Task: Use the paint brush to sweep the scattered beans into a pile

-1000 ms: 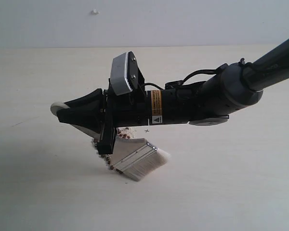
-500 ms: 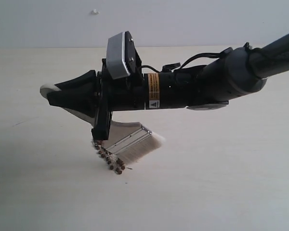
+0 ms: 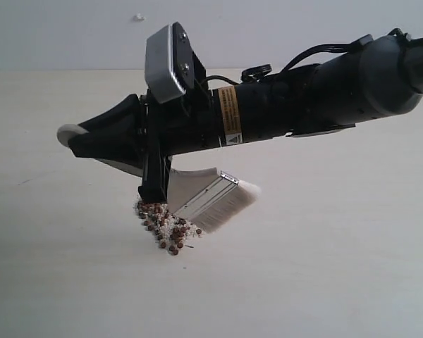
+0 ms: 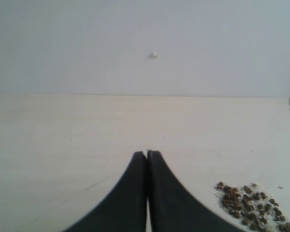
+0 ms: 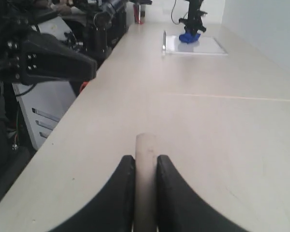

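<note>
My right gripper [image 3: 76, 143] reaches across to the left and is shut on the paint brush's pale wooden handle [image 5: 146, 145], whose rounded end [image 3: 66, 132] sticks out past the fingertips. Under the arm, the silver ferrule [image 3: 201, 195] and whitish bristles [image 3: 233, 206] slant down and to the right. The beans [image 3: 163, 224], reddish-brown and mixed with pale crumbs, lie in a small pile just left of the bristles. They also show in the left wrist view as beans [image 4: 250, 204]. My left gripper [image 4: 147, 153] is shut on nothing, well above the table to one side of the pile.
A white speck [image 3: 137, 16] marks the wall behind the table. The right wrist view shows the table's long edge [image 5: 82, 99], dark equipment [image 5: 43, 60] beyond it, and a blue object [image 5: 188, 36] on a clear sheet at the far end.
The brush has moved up and to the right, uncovering the beans, which lie where they were. The right arm has tilted upward at its rear.
</note>
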### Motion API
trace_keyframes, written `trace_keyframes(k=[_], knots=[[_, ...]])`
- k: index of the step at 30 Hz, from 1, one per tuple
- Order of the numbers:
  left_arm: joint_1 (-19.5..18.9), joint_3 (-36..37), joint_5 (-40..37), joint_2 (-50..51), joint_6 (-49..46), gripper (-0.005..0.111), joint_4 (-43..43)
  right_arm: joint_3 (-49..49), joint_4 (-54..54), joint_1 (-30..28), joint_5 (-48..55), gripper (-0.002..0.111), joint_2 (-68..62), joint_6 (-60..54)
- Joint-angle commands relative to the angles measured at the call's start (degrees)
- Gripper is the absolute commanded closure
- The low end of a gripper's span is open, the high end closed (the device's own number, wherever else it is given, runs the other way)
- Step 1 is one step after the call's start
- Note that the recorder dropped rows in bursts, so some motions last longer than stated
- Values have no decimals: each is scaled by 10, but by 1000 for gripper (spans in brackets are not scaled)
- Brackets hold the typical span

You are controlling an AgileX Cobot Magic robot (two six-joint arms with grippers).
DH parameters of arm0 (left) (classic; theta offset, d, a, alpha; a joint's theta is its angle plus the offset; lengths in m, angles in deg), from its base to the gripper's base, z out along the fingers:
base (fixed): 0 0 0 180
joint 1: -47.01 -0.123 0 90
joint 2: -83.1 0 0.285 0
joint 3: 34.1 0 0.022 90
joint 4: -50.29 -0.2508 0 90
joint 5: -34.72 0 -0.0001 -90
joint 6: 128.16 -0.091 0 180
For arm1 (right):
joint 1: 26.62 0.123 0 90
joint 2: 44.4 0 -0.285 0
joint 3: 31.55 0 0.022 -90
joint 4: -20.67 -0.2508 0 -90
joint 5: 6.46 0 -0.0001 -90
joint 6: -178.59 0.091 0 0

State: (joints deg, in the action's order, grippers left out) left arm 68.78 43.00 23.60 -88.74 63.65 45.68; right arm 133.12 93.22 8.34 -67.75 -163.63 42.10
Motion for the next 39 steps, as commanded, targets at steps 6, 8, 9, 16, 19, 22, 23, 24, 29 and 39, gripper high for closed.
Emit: trace_keyframes(k=[6, 8, 9, 16, 19, 22, 23, 24, 29, 39], knots=[[-1, 1, 1, -2, -1, 107, 3, 4, 3, 1, 16, 108, -43, 1], [-1, 1, 1, -2, -1, 107, 3, 4, -1, 1, 16, 108, -49, -9], [-1, 1, 1, -2, -1, 107, 3, 4, -8, 1, 16, 108, -51, -14], [-1, 1, 1, -2, -1, 107, 3, 4, -44, 1, -4, 108, -57, -79], [-1, 1, 1, -2, -1, 107, 3, 4, -63, 1, -33, 108, -65, -90], [-1, 1, 1, -2, -1, 107, 3, 4, -94, 1, -69, 108, -81, -109], [-1, 1, 1, -2, -1, 107, 3, 4, -107, 1, -83, 108, -84, -115], [-1, 1, 1, -2, -1, 107, 3, 4, -113, 1, -87, 108, -85, -121], [-1, 1, 1, -2, -1, 107, 3, 4, -110, 1, -87, 108, -70, -127], [-1, 1, 1, -2, -1, 107, 3, 4, -59, 1, -82, 108, 27, -57]])
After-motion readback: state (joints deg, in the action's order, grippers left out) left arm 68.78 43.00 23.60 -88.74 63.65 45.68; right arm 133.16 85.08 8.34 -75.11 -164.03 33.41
